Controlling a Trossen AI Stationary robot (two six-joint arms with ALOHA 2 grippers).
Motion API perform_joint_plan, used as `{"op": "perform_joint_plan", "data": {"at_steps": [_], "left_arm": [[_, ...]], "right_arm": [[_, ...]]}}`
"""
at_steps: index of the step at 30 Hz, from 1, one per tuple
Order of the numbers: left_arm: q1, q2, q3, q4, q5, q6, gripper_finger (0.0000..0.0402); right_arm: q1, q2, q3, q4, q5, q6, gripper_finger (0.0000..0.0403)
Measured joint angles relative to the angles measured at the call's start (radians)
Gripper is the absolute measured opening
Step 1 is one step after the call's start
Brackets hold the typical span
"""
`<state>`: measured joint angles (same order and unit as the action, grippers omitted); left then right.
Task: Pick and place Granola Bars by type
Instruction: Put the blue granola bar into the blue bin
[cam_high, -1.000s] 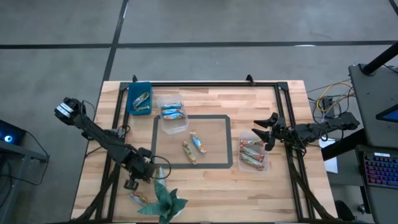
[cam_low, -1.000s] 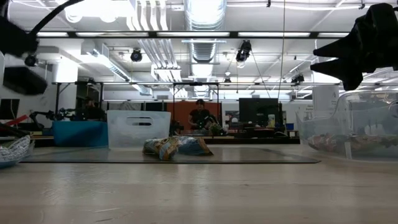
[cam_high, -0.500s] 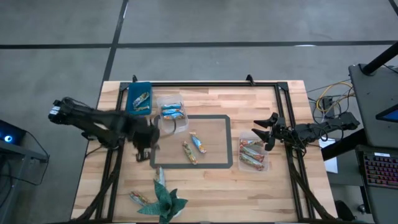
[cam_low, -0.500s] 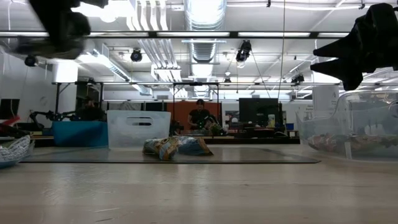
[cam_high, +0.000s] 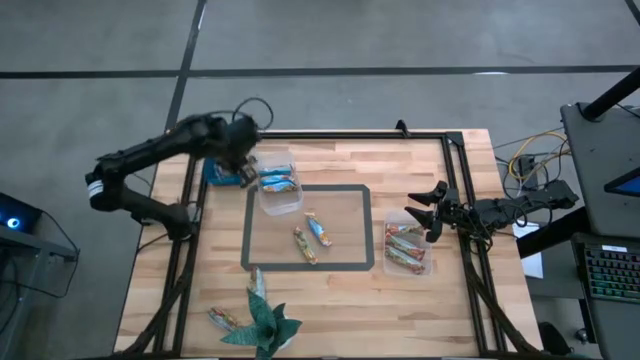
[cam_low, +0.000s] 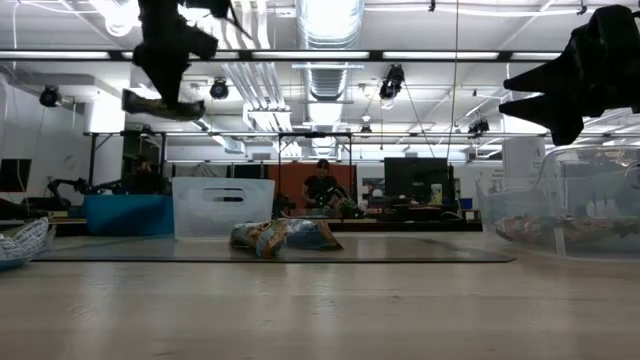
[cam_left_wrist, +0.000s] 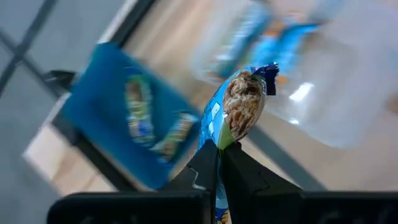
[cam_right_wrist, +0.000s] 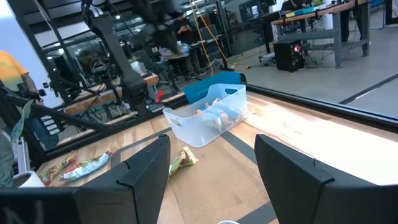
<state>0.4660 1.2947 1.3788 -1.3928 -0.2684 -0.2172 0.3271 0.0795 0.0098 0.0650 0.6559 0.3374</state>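
Note:
My left gripper (cam_high: 241, 158) hangs above the blue tub (cam_high: 222, 160) at the table's far left, shut on a granola bar (cam_left_wrist: 239, 109) in a blue and green wrapper. The blue tub (cam_left_wrist: 134, 127) holds a few bars. Beside it a clear tub (cam_high: 279, 186) holds blue bars. Two bars (cam_high: 310, 236) lie flat inside the black taped rectangle. Another clear tub (cam_high: 405, 249) at the right holds brown and red bars. Two bars lie beside the green paper figure (cam_high: 264, 318). My right gripper (cam_high: 425, 210) waits open over the right tub. My left gripper pinches the granola bar between its two fingers (cam_left_wrist: 208, 165) at the wrapper's lower part (cam_left_wrist: 219, 140). The bar sticks out past the fingertips, lifted clear above the blue tub. In the low view the bar (cam_low: 160, 103) shows high above the table under the gripper.
A black frame rail (cam_high: 330, 135) runs along the table's far edge and down both sides. The wood between the taped rectangle and the near edge is bare apart from the paper figure and the two bars beside it. A person (cam_low: 321, 186) shows far off in the room behind.
My left gripper has risen from the table's near left, beside the green paper figure, and swung toward the far edge. It now hangs over the blue tub with the bar between its fingers. The right arm has kept still.

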Motion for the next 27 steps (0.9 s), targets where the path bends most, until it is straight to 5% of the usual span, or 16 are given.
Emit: {"op": "perform_joint_plan", "data": {"at_steps": [15, 27], "left_arm": [[0.332, 0.167, -0.022, 0.257, -0.084, 0.134, 0.0], [0.425, 0.084, -0.278, 0.455, -0.054, 0.195, 0.0]], "right_arm": [[0.0, 0.0, 0.0, 0.0, 0.0, 0.0, 0.0224], [0.0, 0.0, 0.0, 0.0, 0.0, 0.0, 0.0224]]}}
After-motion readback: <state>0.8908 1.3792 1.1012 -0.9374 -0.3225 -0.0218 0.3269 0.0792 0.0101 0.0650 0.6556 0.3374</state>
